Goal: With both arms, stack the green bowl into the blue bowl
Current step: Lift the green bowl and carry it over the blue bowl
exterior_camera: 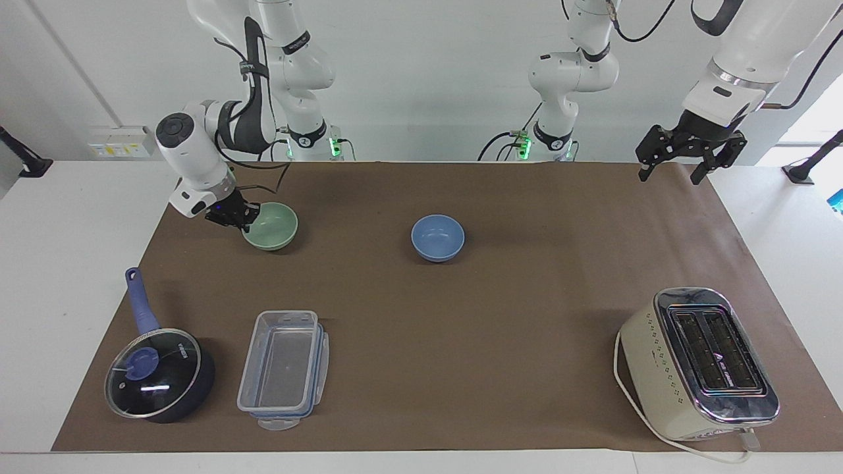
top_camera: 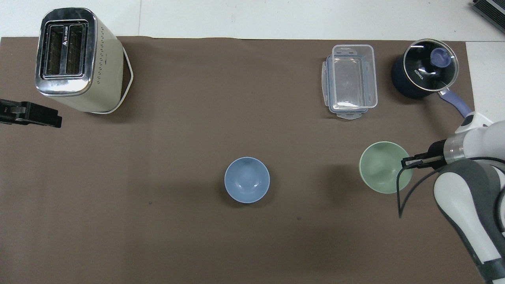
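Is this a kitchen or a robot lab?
Probably a robot lab set up like a kitchen: two white arms stand at a table with brown paper, and a toaster and saucepan sit on it.

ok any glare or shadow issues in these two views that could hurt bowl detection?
Facing view: bright window at the left arm's end; the saucepan lid shows a glint, the toaster chrome shines. Overhead view: the green bowl, shut in the right gripper, casts a soft shadow separate from it; the blue bowl shows two small highlights. Both bowls' edges read cleanly.
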Available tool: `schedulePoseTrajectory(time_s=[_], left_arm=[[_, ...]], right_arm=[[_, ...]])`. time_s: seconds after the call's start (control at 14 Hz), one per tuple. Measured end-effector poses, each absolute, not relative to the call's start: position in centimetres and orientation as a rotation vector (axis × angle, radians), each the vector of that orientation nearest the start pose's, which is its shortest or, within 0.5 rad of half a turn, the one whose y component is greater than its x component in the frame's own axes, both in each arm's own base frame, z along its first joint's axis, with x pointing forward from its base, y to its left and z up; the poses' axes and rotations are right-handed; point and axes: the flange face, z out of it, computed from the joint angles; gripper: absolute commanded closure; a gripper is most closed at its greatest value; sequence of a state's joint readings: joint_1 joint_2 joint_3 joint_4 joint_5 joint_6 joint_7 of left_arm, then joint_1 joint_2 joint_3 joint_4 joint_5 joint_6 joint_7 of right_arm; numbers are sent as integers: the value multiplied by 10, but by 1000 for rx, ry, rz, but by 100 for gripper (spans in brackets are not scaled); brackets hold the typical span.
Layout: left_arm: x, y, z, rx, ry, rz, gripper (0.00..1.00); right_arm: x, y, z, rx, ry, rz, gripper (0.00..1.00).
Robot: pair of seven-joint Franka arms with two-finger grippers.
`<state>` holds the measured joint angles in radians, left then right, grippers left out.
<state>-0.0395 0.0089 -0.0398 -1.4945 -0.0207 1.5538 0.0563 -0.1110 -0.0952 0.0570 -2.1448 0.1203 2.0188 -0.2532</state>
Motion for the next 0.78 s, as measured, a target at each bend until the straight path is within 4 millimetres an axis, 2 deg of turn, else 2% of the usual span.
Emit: schedulePoseTrajectory(time_s=[0.21,0.36,0.64,0.78], left_arm=[[554,-46,654,-3155,216,-79,0],[554,-46,654,-3155,216,-79,0],[554,-46,654,-3155,216,-79,0],[554,-46,654,-3155,216,-79,0]], right_arm=[[530,31,461,-2999,-189,-27,100],[534,79,463,-2996,-139,-18,100],[520,187,458,-2985,-43,-12,100],[513,242,443,-2966,-7,-7,100]])
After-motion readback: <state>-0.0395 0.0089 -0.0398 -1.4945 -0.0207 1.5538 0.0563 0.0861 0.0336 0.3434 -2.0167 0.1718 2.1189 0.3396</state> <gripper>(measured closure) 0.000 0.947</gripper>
